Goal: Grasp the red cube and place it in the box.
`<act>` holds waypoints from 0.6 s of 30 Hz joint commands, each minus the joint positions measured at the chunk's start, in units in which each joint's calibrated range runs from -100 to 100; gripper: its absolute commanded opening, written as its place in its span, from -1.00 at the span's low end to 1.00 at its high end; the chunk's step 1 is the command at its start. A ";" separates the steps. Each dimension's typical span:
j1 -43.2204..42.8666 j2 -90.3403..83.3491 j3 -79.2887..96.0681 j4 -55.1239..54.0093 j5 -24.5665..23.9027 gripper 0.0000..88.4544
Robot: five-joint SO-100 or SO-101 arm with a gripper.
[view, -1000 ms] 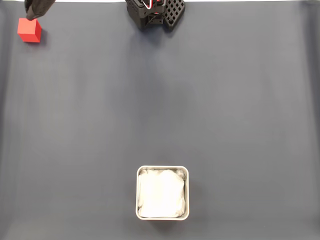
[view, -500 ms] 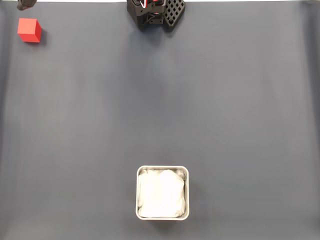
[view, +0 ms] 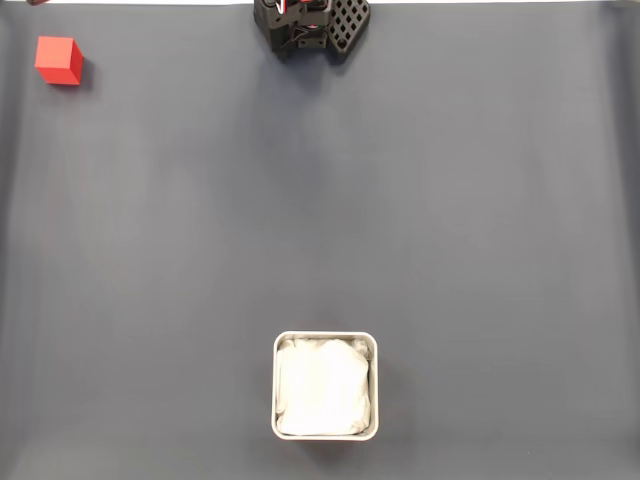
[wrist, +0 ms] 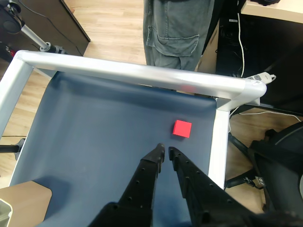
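The red cube (view: 58, 60) sits on the dark grey bench (view: 320, 220) close to its far left corner as the fixed view shows it, flat on one face and touching nothing. In the wrist view the same cube (wrist: 182, 128) lies near the bench's pale metal frame (wrist: 137, 73), just inside the corner where the far rail meets the right rail.

The box (view: 325, 386), a deep, square beige one with rounded corners and a pale rim, stands near the middle of the bench's near edge in the fixed view, well apart from the cube. Crumpled white lining (view: 324, 388) covers its inside.

The arm's black base (view: 310, 25) stands at the middle of the far edge in the fixed view. In the wrist view the jaws (wrist: 165, 150) are drawn nearly together, only a thin slit between their tips, and they hold nothing. They hang above bare bench surface, with the cube beyond the tips and a little to the right, apart from them.

Beyond the frame in the wrist view stands a person in grey cargo trousers (wrist: 177, 28) on a wooden floor (wrist: 113, 23).
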 commanded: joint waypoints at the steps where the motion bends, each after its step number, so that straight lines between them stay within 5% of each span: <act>1: 1.47 0.12 -0.65 -1.79 -0.88 -1.00; 18: 6.16 6.62 0.08 -4.74 -2.78 -0.98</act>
